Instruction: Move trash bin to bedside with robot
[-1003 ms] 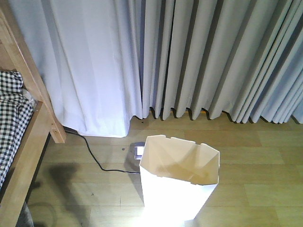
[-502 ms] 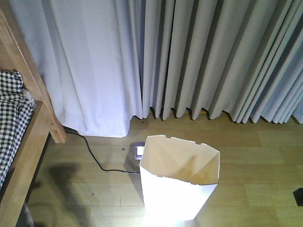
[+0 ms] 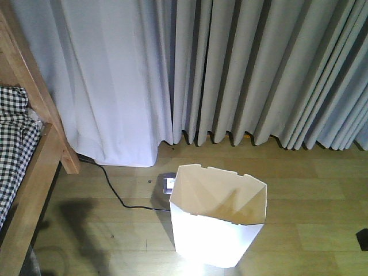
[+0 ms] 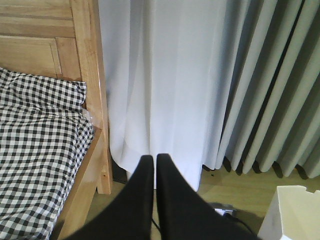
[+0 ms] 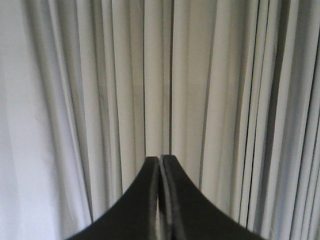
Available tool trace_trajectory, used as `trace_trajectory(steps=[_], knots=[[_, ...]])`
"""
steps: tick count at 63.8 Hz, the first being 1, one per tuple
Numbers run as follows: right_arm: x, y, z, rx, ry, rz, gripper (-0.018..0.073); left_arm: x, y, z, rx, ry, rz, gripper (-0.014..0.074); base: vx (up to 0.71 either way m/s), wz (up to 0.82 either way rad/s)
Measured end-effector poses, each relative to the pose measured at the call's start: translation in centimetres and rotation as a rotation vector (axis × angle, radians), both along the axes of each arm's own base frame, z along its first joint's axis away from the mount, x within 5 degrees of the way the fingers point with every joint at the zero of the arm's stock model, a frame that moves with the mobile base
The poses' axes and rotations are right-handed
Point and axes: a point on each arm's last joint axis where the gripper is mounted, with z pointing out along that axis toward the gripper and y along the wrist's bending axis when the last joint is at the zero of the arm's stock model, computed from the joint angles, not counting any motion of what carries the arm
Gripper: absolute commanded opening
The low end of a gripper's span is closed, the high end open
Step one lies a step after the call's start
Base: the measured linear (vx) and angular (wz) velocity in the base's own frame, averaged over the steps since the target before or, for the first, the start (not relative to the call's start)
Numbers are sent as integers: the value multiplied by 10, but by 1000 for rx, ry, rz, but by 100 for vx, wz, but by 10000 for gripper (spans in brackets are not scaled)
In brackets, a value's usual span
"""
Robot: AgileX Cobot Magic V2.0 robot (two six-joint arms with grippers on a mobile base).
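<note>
The trash bin (image 3: pixel 218 221) stands upright on the wooden floor (image 3: pixel 310 190), its faceted rim open upward and its cream inside bare as far as can be seen. Taking the bin as the landmark: the bedside (image 3: pixel 43 144) lies well apart to its left, a light wooden frame with a slanted post, and the black-and-white checked bedding (image 3: pixel 14 144) rests inside that frame. Behind the bin hang pale grey curtains (image 3: pixel 259 75) reaching down to the floor. Just behind the bin's left rear corner sits a small white power strip (image 3: pixel 168 183), and a black cord (image 3: pixel 115 192) runs from it across the floor toward the foot of the bed post, so it lies on the floor between the bin and the bed. At the right edge, well apart from the bin, a small dark shape shows; what it is cannot be told. In the left wrist view the left hand (image 4: pixel 154 161) has its two black fingers pressed nearly together, gripping nothing, with the bin's corner low to its right. The right hand (image 5: pixel 160 161) is likewise closed and empty, facing the curtains.
</note>
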Motion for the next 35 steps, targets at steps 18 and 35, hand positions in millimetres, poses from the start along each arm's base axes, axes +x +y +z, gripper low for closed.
trace_trajectory(steps=[18, 35], knots=[[0, 0, 0, 0, 0, 0, -10, 0, 0, 0, 0, 0, 0, -6, 0, 0], [0, 0, 0, 0, 0, 0, -10, 0, 0, 0, 0, 0, 0, -6, 0, 0]])
